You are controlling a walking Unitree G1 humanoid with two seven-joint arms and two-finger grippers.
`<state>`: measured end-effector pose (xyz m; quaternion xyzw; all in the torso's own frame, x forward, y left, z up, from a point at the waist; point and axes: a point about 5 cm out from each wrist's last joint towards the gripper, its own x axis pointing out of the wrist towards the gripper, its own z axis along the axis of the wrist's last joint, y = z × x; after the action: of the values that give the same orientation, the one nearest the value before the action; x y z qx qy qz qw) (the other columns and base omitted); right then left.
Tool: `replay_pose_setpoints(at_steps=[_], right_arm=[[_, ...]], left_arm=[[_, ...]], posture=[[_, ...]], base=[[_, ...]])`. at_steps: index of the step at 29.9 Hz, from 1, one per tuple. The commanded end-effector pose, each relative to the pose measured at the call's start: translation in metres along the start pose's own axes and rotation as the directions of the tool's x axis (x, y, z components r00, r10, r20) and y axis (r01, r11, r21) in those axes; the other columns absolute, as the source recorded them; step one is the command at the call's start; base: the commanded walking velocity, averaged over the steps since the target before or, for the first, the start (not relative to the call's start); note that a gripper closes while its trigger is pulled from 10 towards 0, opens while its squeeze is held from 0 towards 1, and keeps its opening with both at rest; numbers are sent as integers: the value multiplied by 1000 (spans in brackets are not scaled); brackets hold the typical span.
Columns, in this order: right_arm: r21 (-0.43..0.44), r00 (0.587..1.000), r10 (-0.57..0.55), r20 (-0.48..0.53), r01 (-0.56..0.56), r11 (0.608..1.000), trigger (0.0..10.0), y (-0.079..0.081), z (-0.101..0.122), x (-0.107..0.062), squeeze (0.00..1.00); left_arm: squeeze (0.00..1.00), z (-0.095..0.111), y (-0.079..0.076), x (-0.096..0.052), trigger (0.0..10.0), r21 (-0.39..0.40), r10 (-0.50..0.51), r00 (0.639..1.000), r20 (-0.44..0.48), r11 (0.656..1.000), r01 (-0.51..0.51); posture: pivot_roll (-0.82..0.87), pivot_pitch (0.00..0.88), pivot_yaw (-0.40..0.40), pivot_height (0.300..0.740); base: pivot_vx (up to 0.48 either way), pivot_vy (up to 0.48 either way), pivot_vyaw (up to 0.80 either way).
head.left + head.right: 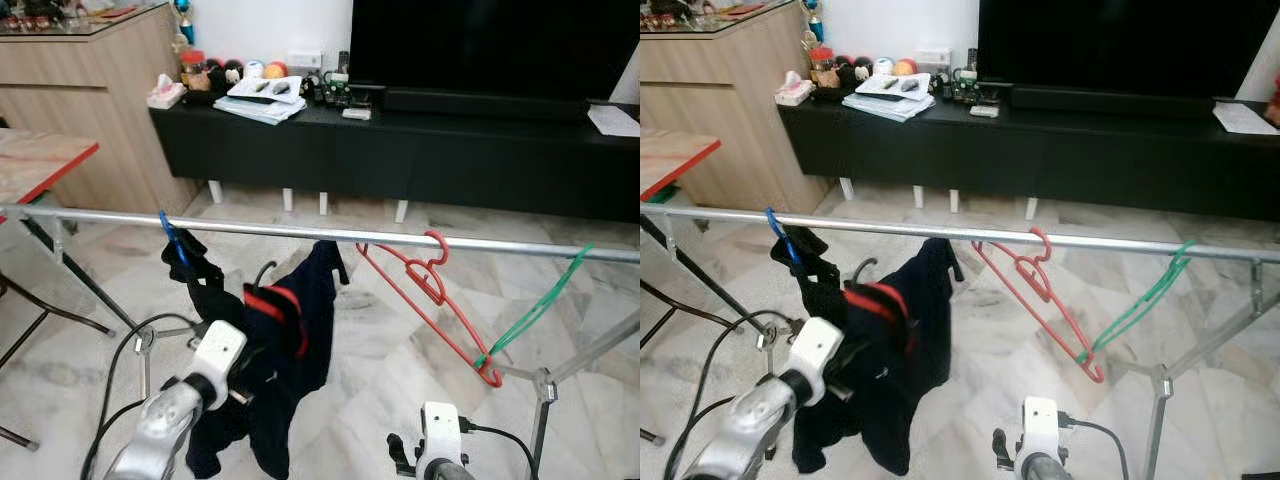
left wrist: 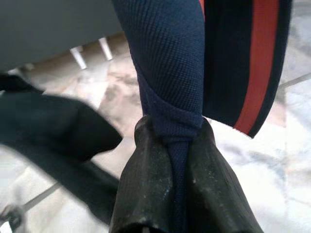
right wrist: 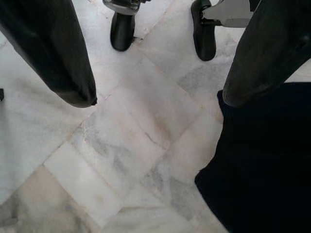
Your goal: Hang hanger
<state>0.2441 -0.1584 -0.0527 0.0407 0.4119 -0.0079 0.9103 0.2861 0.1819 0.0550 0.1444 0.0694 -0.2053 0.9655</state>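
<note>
A silver rail (image 1: 110, 217) runs across in front of me. On it hang a blue hanger (image 1: 172, 238) with a black garment, an empty red hanger (image 1: 425, 285) and an empty green hanger (image 1: 540, 305). My left gripper (image 2: 175, 133) is shut on a navy garment with a red stripe (image 1: 300, 320), held up just below the rail between the blue and red hangers. A dark hook (image 1: 263, 270) pokes out of the top of that garment, below the rail. My right gripper (image 3: 158, 99) is open and low, pointing at the marble floor, with dark cloth beside one finger.
A long black TV bench (image 1: 450, 155) with a TV and clutter stands beyond the rail. A wooden cabinet (image 1: 90, 90) and a red-edged folding table (image 1: 40, 165) are on the left. The rack's legs (image 1: 545, 390) and black cables (image 1: 125, 350) lie near my arms.
</note>
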Motion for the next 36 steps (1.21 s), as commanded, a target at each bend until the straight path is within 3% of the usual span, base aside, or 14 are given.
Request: replay_pose_setpoints(at_steps=[1,8,15,29,36], right_arm=[[-9,1000,8,-15,-8,1000,10000,3,-1,0,0],[-11,1000,9,-15,-9,1000,10000,2,0,0,0],[-14,1000,9,-17,-10,1000,10000,2,-1,0,0],[7,1000,-2,-11,2,1000,10000,2,0,0,0],[5,1000,2,-11,-2,1000,10000,3,1,1,0]], left_arm=[[0,3,5,-7,10000,31,19,1000,9,999,-19],[0,-3,1,-18,10000,-8,43,999,-19,999,-43],[0,0,-8,-18,10000,-50,46,999,-22,998,-47],[0,3,-7,-15,10000,-109,75,997,-33,991,-79],[0,3,-9,-15,10000,-105,67,997,-40,992,-71]], posture=[[58,0,35,740],[60,0,35,740],[62,0,36,740],[62,0,35,740],[66,0,37,740]], base=[[0,0,0],[0,0,0],[0,0,0],[0,0,0],[0,468,0]])
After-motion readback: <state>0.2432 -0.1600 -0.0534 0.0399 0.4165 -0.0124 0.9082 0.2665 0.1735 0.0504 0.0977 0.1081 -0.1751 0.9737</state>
